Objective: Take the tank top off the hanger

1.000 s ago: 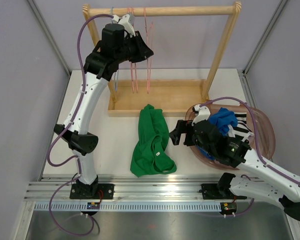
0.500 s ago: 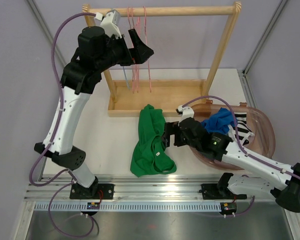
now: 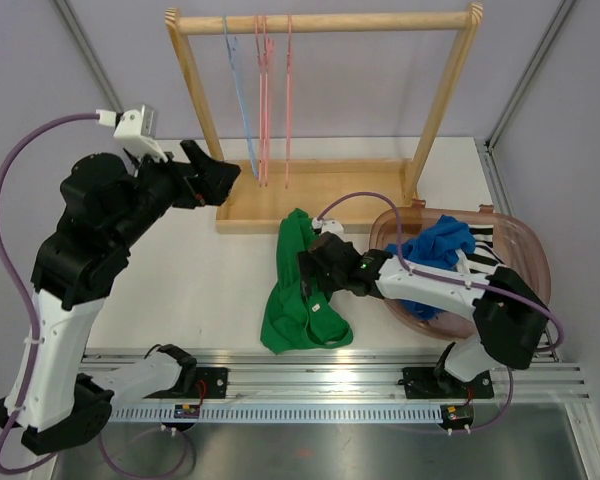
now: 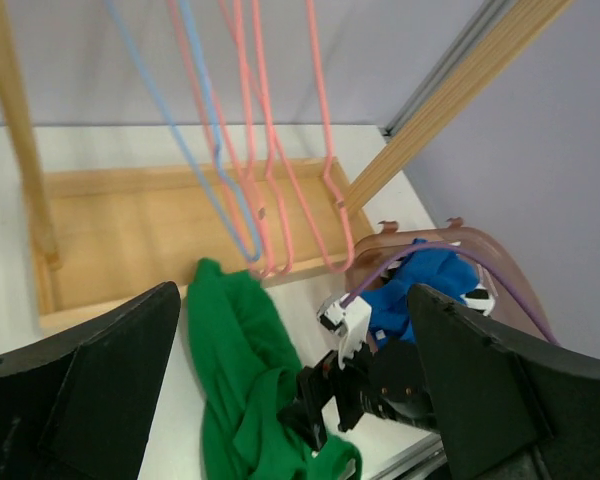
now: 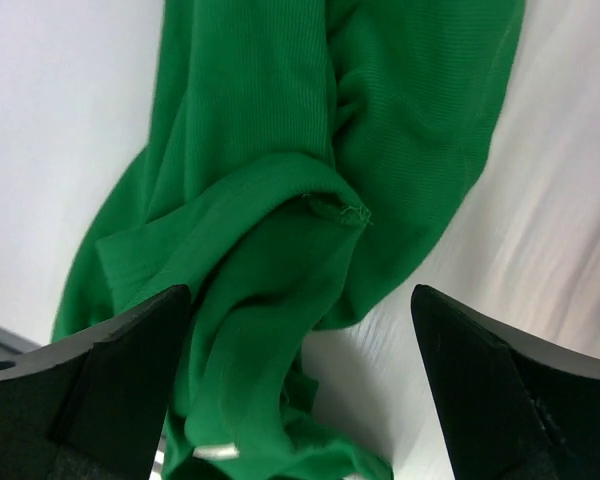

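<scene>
Top cam: white desk (image 3: 220, 280) carries everything. The wooden rack (image 3: 320, 20) stands at the far side, with the rack base (image 3: 320, 195) flat on the desk. Pink basket (image 3: 528, 262) sits right of the rack base and holds a blue cloth (image 3: 442, 242) plus something striped. Green tank top (image 3: 302, 290) is off the hangers, crumpled on the desk just in front of the rack base and left of the basket. On the left arm, the left end effector (image 3: 220, 180) hangs in the air left of the rack post, jaws wide apart, nothing in them. On the right arm, the right end effector (image 3: 308, 268) is low over the tank top's middle, jaws spread, gripping nothing. Only the right wrist cam shows the detail: its fingers (image 5: 110, 390) straddle a folded hem, fabric lies between them, can't tell if they touch it, and the rack is out of frame. Left wrist cam gives what the top cam flattens: the blue hanger (image 4: 248, 240) and pink hangers (image 4: 327, 140) dangle bare over the rack base.
</scene>
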Controlling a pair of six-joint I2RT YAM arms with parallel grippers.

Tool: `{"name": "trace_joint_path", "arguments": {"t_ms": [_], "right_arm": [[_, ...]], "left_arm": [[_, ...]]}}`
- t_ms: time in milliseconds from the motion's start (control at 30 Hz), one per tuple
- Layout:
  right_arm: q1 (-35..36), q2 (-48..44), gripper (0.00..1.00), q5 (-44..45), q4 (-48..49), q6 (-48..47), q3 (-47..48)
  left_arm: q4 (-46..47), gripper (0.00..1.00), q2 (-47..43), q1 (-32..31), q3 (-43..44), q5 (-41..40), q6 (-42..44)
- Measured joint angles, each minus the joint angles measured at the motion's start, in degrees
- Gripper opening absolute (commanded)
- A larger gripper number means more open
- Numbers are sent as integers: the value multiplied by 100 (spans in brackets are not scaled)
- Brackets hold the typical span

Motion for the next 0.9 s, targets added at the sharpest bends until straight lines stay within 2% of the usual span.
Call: {"name": "trace_joint_path", "arguments": {"t_ms": [233,300,367,433,467,500,633,733,900], "right_arm": [[24,1360,99,7,146,9,426],[31,1674,92,-2,188,24,518],[37,1794,61,-26,313,31,597],[44,1845,38,-138,518,37,608],[57,1851,13,-186,603,39,603],[68,1845,0,-212,660,17,601],[74,1567,0,-131,686,20,411],[74,962,0,87,326,2,264],[74,-503,0,778,-501,-26,448]], "left_arm": [[-297,99,-1241,0,-1139,-728,131],[-417,99,-1532,0,-1370,-887,195],[-496,99,-1827,0,-1641,-1045,289],[-461,99,-2175,0,-2031,-1200,411],[-367,99,-2365,0,-2293,-1279,494],[-264,99,-2594,0,-2618,-1370,573],[63,99,-3460,0,-3864,-1805,824],[321,99,-3901,2,-4612,-2184,925],[535,99,-4050,9,-5023,-2562,979]]}}
